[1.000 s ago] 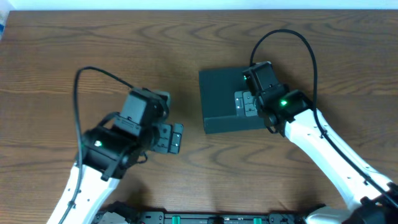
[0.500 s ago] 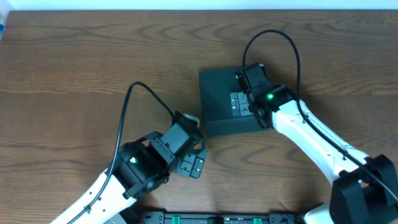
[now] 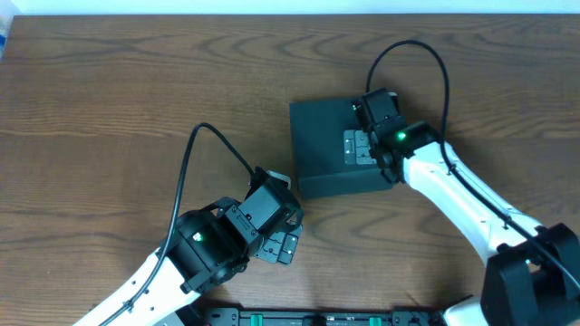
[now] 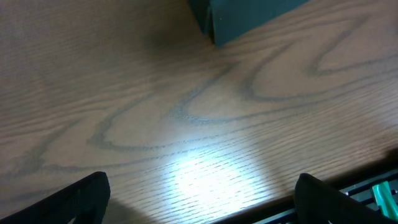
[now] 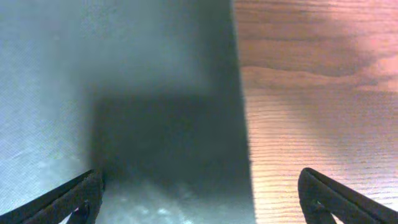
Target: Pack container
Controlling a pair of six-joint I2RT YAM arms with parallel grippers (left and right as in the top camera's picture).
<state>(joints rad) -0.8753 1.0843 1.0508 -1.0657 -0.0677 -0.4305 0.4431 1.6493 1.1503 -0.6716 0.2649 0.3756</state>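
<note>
Looking over the wooden counter [image 3: 118, 100], I count one container [image 3: 322, 145], two grippers and two black cables. The container, dark teal with its lid down flat, sits directly under the right gripper [image 3: 355, 148]. That gripper hangs over the box's right half with jaws spread wide and nothing between them. In the right wrist view the lid fills most of the space below the fingers, and the box's edge runs between them with bare wood on the far side. The left gripper [image 3: 283, 243] is just as wide and empty, above bare wood. The container's near corner is just ahead of it, not touching, with only open counter between. One cable [image 3: 201, 127] arches up behind the left gripper, the other cable [image 3: 410, 43] loops high behind the right one. Each arm shows one small green light. A dark rail [image 3: 317, 318] runs along the counter edge behind both grippers.
</note>
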